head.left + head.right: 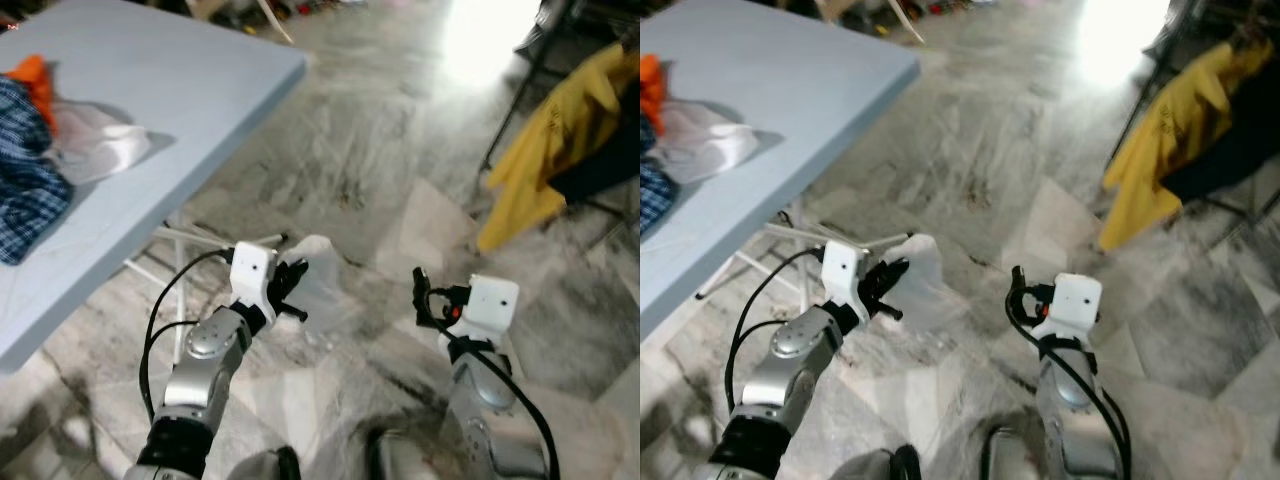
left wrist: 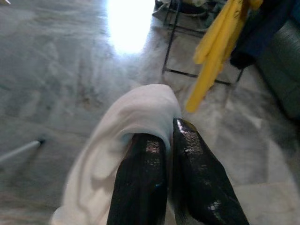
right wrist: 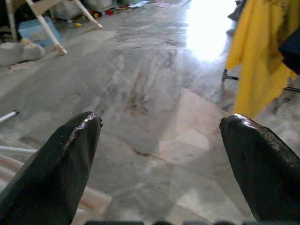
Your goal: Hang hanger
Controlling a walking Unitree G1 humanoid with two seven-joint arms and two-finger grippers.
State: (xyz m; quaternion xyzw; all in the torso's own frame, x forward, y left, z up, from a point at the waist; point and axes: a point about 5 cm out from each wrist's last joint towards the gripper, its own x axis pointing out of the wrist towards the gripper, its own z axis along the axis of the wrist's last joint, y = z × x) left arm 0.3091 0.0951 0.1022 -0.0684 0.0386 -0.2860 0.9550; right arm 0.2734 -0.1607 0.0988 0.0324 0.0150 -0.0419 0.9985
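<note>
White cloth, pinched between the close-set fingers of the left tool, hangs above the marble floor. Head views add the grey tabletop with heaped clothes; the right wrist view shows the right tool spread wide, yellow garment beyond.

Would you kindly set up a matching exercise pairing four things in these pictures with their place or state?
Things:
1. left claw
2. right claw
3. yellow garment
4. plaid shirt

Place or state:
A. lying on the grey table
B. open, holding nothing
C. hanging on a rack
D. shut on a white cloth

Pairs: 1-D, 2-B, 3-C, 4-A
</note>
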